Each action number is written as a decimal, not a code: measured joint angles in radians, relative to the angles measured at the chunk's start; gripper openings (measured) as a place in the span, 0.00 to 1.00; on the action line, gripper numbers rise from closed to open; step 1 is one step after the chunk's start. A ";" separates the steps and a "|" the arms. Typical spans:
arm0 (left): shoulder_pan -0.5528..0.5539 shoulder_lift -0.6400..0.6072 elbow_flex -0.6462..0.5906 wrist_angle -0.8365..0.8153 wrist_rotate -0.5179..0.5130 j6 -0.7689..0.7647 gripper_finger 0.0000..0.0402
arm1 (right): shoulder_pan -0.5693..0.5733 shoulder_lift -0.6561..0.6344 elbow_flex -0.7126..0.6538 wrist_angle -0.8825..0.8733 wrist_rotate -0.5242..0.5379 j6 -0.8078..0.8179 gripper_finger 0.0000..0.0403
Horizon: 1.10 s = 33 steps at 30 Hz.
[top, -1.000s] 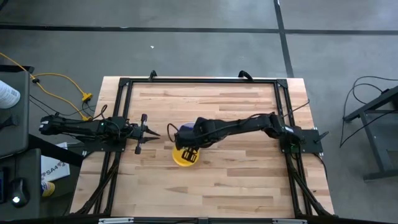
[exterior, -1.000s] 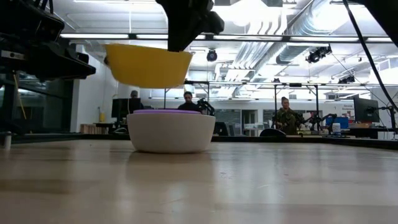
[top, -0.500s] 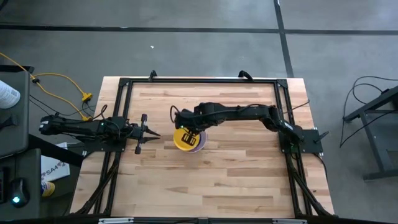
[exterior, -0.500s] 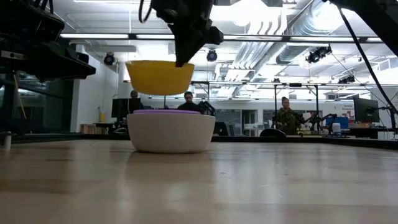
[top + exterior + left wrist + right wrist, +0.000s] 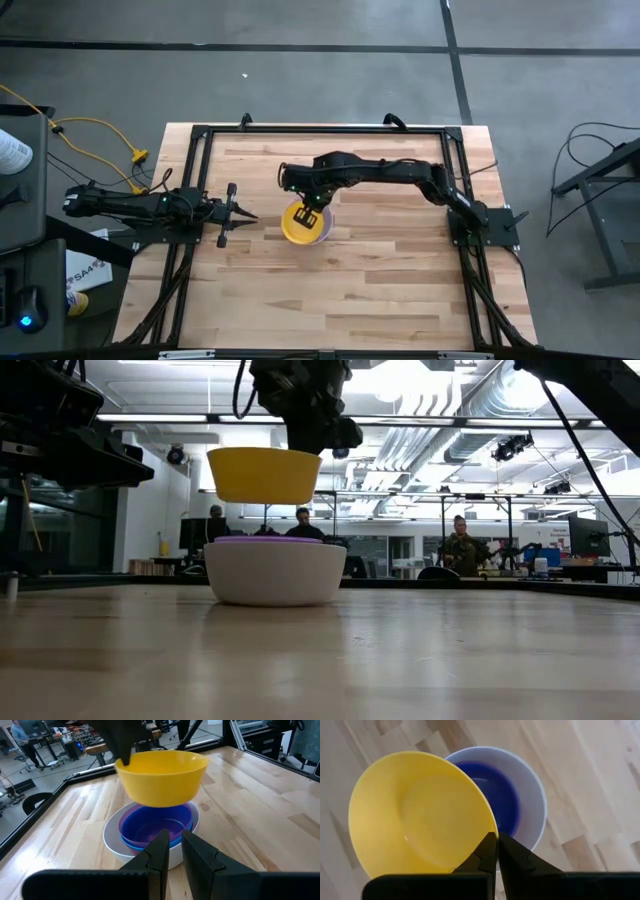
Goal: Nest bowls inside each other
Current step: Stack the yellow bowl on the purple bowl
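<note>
A white bowl stands on its base mid-table, with a purple bowl and a blue bowl nested inside it. A yellow bowl hangs a short way above this stack, almost centred over it, with my right gripper shut on it. From above, the yellow bowl covers most of the white bowl. My left gripper waits level at the table's left, pointing at the stack. Its fingers stand a narrow gap apart with nothing between them. My right gripper pinches the yellow bowl's rim at one side, one finger inside the bowl and one outside. The fingers come from above, pointing steeply down. The bowl hangs mouth up, about level, lifted clear of the stack below.
A black frame runs round the tabletop edges. Bare wood lies near and right of the stack. In the low view, people sit at desks in the room beyond the table.
My right gripper has carried the yellow bowl toward the table's far edge, from the near side of the stack to a place over it, turning at the wrist on the way. The bowl has stayed lifted and mouth up. The stack has not moved.
</note>
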 joint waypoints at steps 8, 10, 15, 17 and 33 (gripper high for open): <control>0.000 0.000 0.000 0.000 0.000 0.000 0.13 | -0.031 0.005 0.000 0.008 -0.005 -0.021 0.01; 0.000 0.000 0.000 0.000 0.000 0.000 0.13 | -0.035 0.010 -0.001 0.007 -0.006 -0.024 0.01; 0.000 0.000 0.000 0.000 0.000 0.000 0.13 | -0.036 0.010 -0.016 0.019 -0.006 -0.030 0.01; 0.000 0.000 0.000 0.000 0.000 0.000 0.13 | -0.036 0.010 -0.016 0.017 -0.006 -0.030 0.01; 0.000 0.000 0.000 0.000 0.000 0.000 0.13 | -0.036 0.010 -0.060 0.047 -0.004 -0.030 0.01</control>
